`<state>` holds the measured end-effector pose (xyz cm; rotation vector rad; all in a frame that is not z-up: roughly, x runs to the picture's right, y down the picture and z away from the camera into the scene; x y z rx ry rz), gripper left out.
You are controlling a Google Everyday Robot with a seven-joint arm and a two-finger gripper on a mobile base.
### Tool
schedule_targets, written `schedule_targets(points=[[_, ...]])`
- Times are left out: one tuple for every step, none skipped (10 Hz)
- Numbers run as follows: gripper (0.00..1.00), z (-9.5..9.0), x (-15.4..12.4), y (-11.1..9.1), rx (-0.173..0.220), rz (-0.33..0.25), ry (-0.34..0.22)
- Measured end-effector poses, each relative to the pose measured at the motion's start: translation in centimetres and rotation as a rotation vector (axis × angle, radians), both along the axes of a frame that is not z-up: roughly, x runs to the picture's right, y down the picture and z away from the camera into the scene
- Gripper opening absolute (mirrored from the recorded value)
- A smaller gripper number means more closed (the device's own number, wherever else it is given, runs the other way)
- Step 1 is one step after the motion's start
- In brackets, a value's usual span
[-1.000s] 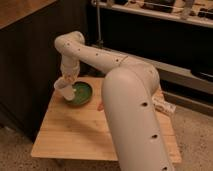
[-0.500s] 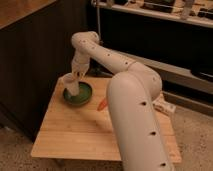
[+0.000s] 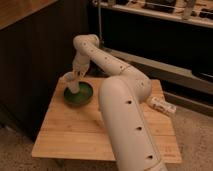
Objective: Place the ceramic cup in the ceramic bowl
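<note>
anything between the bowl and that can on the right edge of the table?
In the camera view, the robot's own arm crosses between the ceramic bowl and the can. The gripper is above the bowl's left side, at the ceramic cup.

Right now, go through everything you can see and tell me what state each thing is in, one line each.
ceramic cup: tilted, at the gripper, over the left edge of the bowl; whether it rests in the bowl cannot be told.
ceramic bowl: upright on the wooden table, green inside showing.
gripper: down at the cup's rim, above the bowl.
wooden table: standing level.
small can: lying on its side at the table's right edge.
</note>
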<state>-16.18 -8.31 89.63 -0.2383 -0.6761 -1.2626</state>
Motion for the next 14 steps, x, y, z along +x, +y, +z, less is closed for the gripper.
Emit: schedule_targets(points=[[0.01,0.5,0.4,0.7,0.002,0.009,0.004],[0.01,0.9,0.2,1.4,0.0,0.012,0.004],[0.01,1.0,-0.1,1.7,0.002,0.013,0.006],[0.03,1.3,-0.1,1.8,0.003,0.016,0.009],[0.13,1.8,0.2,2.2,0.001,0.018,0.012],[0.23,1.9,0.4,2.3,0.001,0.019,0.012],[0.33,1.9,0.3,2.3,0.002,0.017,0.01],[0.43,1.9,0.2,2.4,0.003,0.016,0.008],[0.49,1.9,0.2,2.4,0.004,0.016,0.009],[0.5,2.0,0.2,2.5,0.002,0.017,0.009],[0.5,2.0,0.3,2.6,0.001,0.016,0.01],[0.5,2.0,0.2,2.6,0.0,0.016,0.01],[0.53,1.9,0.2,2.6,0.0,0.015,0.009],[0.6,1.9,0.0,2.6,0.0,0.014,0.008]])
